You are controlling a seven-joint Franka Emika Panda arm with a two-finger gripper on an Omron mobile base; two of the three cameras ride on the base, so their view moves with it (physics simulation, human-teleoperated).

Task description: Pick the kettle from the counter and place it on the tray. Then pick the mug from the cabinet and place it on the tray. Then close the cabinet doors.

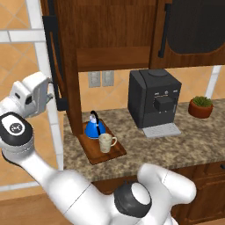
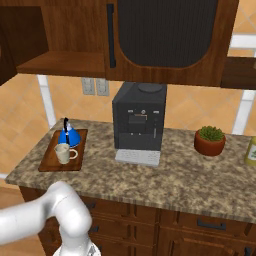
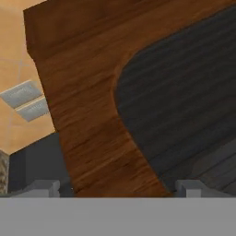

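Hangs over everything: dark wood cabinet, inner shelf bare, left one of the cabinet doors swung out and seen edge-on in the left base view, right one flat against the cabinet front with its arched dark glass and black bar handle. Runs below it: speckled granite surface over dark drawers. Stands near the middle of that, back by the wall: black coffee machine. Lies to its left, near the surface's left end: reddish-brown tray. Sits on the tray's rear half, upright: blue kettle. Stands just in front of the kettle, also on the tray, close beside it though contact cannot be told, handle turned toward the coffee machine: cream mug. Rests well to the right of the machine: small potted plant. Hovers up at the open door's outer face, at handle height: tool, spread wide and holding nothing, tips apart in the hand view with wood frame and dark glass close ahead.
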